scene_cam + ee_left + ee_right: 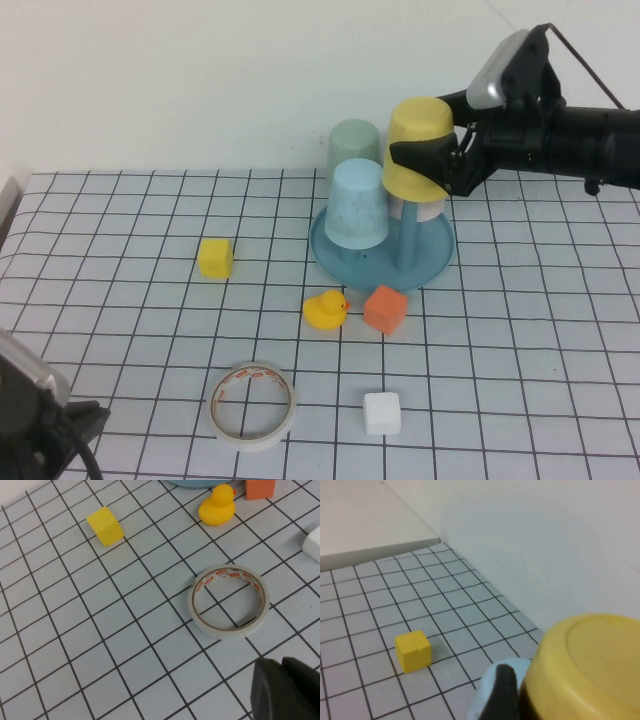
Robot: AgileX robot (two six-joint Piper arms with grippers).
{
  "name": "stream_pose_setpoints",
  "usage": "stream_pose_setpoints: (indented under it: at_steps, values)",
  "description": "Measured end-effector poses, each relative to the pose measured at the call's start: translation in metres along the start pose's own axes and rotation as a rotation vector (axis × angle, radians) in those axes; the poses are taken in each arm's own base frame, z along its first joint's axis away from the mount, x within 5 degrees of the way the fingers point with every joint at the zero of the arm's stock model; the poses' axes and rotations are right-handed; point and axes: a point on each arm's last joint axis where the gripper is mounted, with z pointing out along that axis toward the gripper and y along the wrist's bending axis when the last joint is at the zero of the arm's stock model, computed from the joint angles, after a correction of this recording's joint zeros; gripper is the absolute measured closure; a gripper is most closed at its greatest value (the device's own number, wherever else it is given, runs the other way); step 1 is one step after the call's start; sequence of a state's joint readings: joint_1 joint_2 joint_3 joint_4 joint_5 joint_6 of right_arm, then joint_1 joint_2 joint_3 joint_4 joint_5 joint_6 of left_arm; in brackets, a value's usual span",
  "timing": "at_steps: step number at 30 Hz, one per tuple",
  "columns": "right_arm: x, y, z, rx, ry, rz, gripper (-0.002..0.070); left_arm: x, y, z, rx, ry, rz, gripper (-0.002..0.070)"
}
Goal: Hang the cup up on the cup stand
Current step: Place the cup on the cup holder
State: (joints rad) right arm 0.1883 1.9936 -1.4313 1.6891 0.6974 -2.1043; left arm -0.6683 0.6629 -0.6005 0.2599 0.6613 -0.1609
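The yellow cup point(418, 146) hangs upside down above the right side of the teal cup stand point(340, 262), with my right gripper point(425, 158) shut on it from the right. It sits over a pale pink cup point(428, 212) and beside an upright teal peg point(408, 235). In the right wrist view the cup point(590, 665) fills the corner, with one dark finger point(504, 695) against its side and the light blue cup point(487, 690) behind. My left gripper point(80, 415) is parked high at the near left corner, shut point(282, 680) and empty.
A light blue cup point(357, 205) and a pale green cup point(354, 145) stand upside down on the stand. On the grid mat lie a yellow cube point(215, 257), a rubber duck point(326, 309), an orange cube point(385, 308), a tape roll point(252, 404) and a white cube point(381, 412).
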Motion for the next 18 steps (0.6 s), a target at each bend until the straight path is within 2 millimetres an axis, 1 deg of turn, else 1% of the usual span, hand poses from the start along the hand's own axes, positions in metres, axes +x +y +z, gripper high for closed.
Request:
stream_pose_setpoints:
  at_steps: [4, 10, 18]
  values:
    - [0.004, -0.004, 0.004, 0.015, 0.011, 0.002, 0.0085, 0.0, 0.0, 0.0, 0.0, 0.0, 0.001, 0.0675]
    - [0.012, -0.006, 0.008, 0.015, 0.026, 0.013, 0.0085, 0.0, 0.001, 0.0, -0.007, -0.001, 0.009, 0.0675]
    - [0.014, -0.006, 0.009, 0.015, 0.029, 0.022, 0.0085, 0.0, 0.001, 0.0, -0.012, -0.002, 0.015, 0.0675]
